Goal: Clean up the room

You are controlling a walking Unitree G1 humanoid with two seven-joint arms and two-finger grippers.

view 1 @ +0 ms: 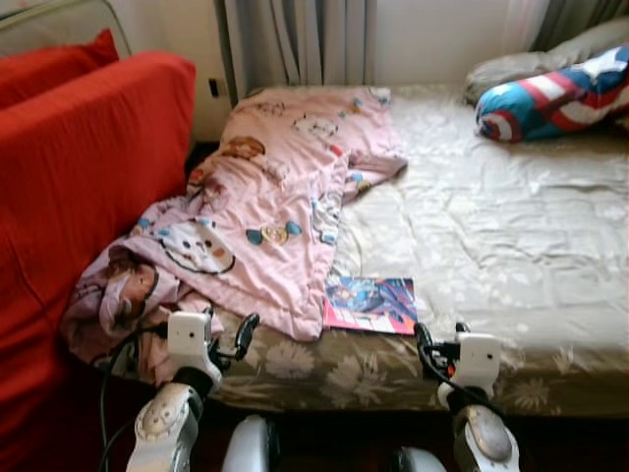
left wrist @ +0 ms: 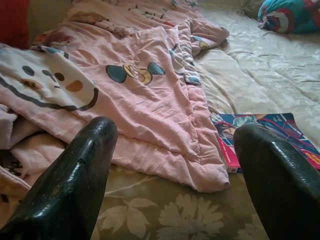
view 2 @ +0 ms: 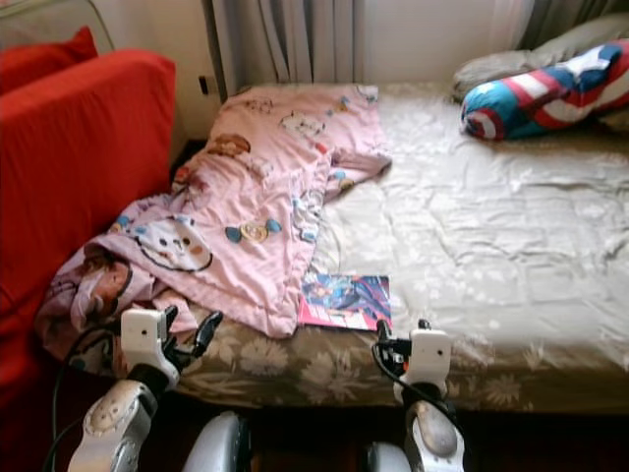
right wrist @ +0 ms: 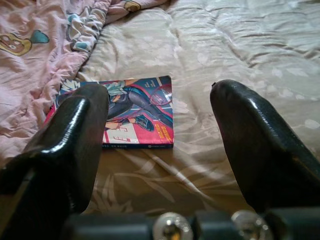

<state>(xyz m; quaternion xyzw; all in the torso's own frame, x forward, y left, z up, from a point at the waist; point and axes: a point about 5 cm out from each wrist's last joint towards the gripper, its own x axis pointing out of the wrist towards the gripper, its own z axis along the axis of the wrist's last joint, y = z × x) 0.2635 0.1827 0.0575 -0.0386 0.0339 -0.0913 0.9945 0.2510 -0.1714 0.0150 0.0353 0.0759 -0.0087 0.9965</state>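
Hands, left [view 1: 228, 339] and right [right wrist: 160, 150], spread empty at bed [view 1: 511, 285] edge near book [view 1: 371, 304].

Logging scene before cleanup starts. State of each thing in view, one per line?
blanket: crumpled, spread over the bed's left side, one end hanging off the edge
book: closed, flat near the bed's front edge, one side under the blanket's edge
pillow: lying at the far right of the bed
left gripper: open, empty
right gripper: open, empty
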